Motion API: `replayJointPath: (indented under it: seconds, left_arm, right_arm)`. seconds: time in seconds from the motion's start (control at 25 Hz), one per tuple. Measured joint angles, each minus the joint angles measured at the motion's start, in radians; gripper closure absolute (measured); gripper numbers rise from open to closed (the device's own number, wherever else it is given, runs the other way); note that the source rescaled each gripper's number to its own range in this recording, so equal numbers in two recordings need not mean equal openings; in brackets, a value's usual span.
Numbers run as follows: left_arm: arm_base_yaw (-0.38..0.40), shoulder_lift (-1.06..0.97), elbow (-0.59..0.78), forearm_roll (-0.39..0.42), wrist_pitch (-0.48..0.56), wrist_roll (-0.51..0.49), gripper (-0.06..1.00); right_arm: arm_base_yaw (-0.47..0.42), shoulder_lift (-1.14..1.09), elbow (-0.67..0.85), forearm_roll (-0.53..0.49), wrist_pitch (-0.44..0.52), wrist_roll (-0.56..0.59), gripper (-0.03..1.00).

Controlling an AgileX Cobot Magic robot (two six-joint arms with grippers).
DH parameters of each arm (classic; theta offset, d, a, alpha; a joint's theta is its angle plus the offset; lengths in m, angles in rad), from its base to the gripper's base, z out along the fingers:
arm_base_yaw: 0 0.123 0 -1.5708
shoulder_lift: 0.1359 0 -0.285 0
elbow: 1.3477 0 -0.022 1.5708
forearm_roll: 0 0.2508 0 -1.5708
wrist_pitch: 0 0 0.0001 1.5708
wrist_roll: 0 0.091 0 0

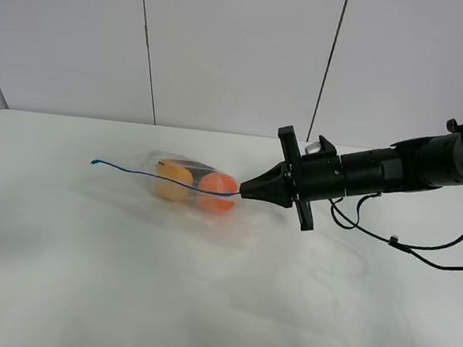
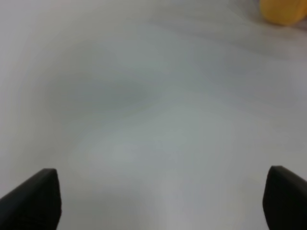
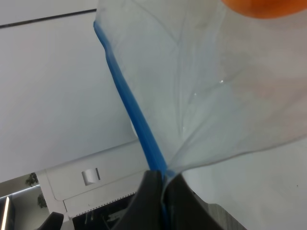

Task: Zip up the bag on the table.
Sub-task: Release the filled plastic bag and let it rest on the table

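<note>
The clear bag (image 1: 181,186) lies on the white table (image 1: 200,304) left of centre, with two orange-yellow fruits (image 1: 197,185) inside. Its thin blue zip strip (image 1: 144,173) runs from a free end at the left to my right gripper (image 1: 242,193), which is shut on its right end. In the right wrist view the fingers (image 3: 152,191) pinch the blue strip (image 3: 129,110), and the clear film and one fruit (image 3: 261,7) show beyond. My left gripper (image 2: 163,191) is open over bare table, with a yellow fruit (image 2: 283,12) at the frame's edge. The left arm does not show in the exterior view.
Black cables (image 1: 423,250) hang from the right arm and trail over the table's right side. A grey panelled wall (image 1: 229,48) stands behind the table's far edge.
</note>
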Motion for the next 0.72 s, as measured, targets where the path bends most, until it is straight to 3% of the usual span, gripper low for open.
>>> replayJointPath:
  seconds: [0.24, 0.52, 0.64, 0.72]
  left_arm:
    - [-0.087, -0.092, 0.001, 0.0, 0.0, 0.0, -0.05]
    - [-0.089, -0.104, 0.001, 0.0, 0.0, 0.0, -0.05]
    - [-0.089, -0.104, 0.001, 0.0, 0.0, 0.0, -0.05]
    - [-0.089, -0.104, 0.001, 0.0, 0.0, 0.0, -0.05]
  right_arm:
    - [0.0, 0.0, 0.0, 0.0, 0.0, 0.0, 0.97]
    - [0.0, 0.0, 0.0, 0.0, -0.001, 0.0, 0.95]
    - [0.0, 0.0, 0.0, -0.002, -0.007, 0.0, 0.78]
    - [0.0, 0.0, 0.0, -0.007, -0.007, 0.0, 0.51]
